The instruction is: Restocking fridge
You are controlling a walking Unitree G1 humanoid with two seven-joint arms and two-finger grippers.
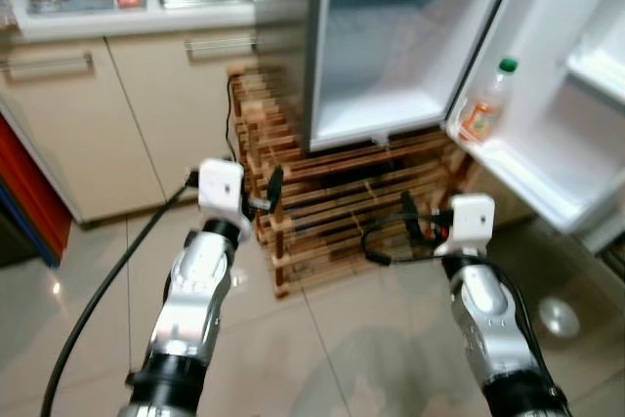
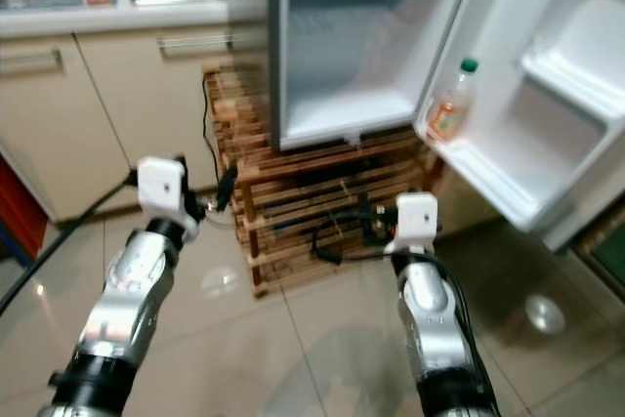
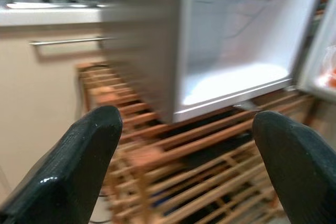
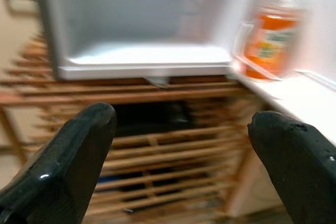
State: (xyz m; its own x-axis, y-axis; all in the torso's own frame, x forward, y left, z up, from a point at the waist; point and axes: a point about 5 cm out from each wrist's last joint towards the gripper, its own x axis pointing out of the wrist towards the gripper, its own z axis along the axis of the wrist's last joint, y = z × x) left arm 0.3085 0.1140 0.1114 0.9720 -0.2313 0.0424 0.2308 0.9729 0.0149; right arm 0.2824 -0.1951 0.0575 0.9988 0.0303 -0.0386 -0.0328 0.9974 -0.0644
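Head cameras look down from above; wrist cameras look forward from low and close.

Both eye views face the open fridge (image 1: 391, 56) on its wooden rack (image 1: 332, 202). Each wrist view looks between its own black fingers (image 3: 73, 166) at the same fridge floor and rack; the right one also catches the door's orange bottle (image 4: 270, 40).

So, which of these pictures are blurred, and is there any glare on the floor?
Left eye view: fridge and wooden rack smeared, arms sharper; pale glare spot on the floor tiles. Right eye view: same smear; bottle in the door shelf soft. Left wrist view: cabinet and rack streaked. Right wrist view: orange bottle blurred, black fingers crisp.
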